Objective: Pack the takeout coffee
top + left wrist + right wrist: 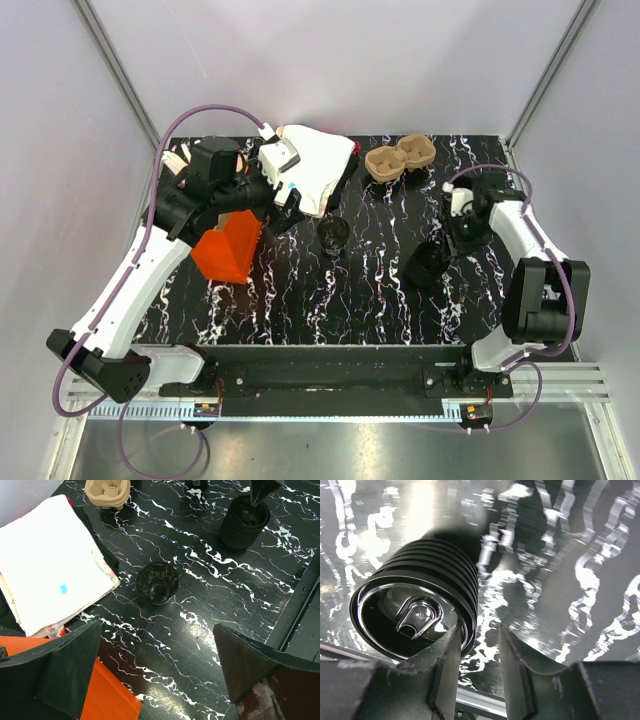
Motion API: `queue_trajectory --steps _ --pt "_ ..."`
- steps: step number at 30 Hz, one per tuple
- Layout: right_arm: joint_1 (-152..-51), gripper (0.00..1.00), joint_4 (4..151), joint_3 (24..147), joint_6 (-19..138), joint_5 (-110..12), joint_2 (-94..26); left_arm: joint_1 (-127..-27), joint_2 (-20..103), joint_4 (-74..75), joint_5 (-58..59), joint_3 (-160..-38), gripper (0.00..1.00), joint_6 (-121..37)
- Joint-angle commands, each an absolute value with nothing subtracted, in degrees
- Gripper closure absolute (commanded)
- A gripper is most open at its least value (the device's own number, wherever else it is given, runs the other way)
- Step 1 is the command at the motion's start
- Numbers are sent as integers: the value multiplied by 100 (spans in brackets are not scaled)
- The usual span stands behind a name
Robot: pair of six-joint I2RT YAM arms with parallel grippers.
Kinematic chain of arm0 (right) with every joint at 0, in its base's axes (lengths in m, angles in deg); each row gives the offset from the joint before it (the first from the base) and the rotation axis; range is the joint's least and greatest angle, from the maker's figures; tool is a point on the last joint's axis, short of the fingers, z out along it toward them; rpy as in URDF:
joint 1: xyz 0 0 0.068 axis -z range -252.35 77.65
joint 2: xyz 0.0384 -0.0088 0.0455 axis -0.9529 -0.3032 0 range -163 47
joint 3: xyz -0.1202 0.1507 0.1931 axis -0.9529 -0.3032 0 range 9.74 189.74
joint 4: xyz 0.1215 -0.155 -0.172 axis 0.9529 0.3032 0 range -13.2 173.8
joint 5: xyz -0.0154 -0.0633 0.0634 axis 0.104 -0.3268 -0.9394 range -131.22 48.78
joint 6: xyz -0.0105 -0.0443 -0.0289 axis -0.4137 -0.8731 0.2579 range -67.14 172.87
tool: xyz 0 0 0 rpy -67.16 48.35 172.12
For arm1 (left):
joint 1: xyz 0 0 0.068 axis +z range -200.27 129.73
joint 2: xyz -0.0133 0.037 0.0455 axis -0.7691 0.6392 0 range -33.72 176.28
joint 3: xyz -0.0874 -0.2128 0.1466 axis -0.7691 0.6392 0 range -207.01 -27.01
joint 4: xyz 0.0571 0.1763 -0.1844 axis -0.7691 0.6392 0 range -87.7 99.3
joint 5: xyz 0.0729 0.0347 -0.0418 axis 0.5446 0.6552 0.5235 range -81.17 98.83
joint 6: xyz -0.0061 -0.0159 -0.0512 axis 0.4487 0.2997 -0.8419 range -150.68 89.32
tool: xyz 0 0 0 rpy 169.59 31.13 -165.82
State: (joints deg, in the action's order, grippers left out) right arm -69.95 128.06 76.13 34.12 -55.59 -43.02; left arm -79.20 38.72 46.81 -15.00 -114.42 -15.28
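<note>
Right wrist view: the right claw straddles the rim of a ribbed black cup on the right side of the table. One finger is inside, one outside, jaws narrowed; whether they pinch the wall cannot be told. Something shiny inside the cup is hard to make out. A smaller black cup stands mid-table, ahead of the left claw, which hangs wide open and empty. The cardboard tray is cut off at the frame's top edge, and an orange bag is partly hidden.

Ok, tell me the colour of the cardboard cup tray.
Light brown; the cup tray shows best in the top external view.
</note>
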Motion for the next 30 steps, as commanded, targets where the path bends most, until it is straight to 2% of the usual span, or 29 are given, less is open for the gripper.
queue_trajectory --steps 1,6,17,27,30 --pt "-6532 59 12795 7601 3081 -5581 -4045 -7954 3764 4581 -1613 -11692 1 -1565" --pt "-6505 59 12900 7706 3107 -6099 -3922 -7971 3764 4581 -1613 -11692 1 -1574" --pt "-6497 61 12839 7750 3089 -5617 -3975 -7962 3764 4598 -1595 -11718 1 -1574" --pt "-6497 71 12663 7583 3142 -5397 -3869 -7971 3764 4598 -1604 -11718 1 -1583" --pt "-6497 78 12619 7566 3160 -5326 -3834 -7980 3773 4607 -1604 -11709 1 -1583"
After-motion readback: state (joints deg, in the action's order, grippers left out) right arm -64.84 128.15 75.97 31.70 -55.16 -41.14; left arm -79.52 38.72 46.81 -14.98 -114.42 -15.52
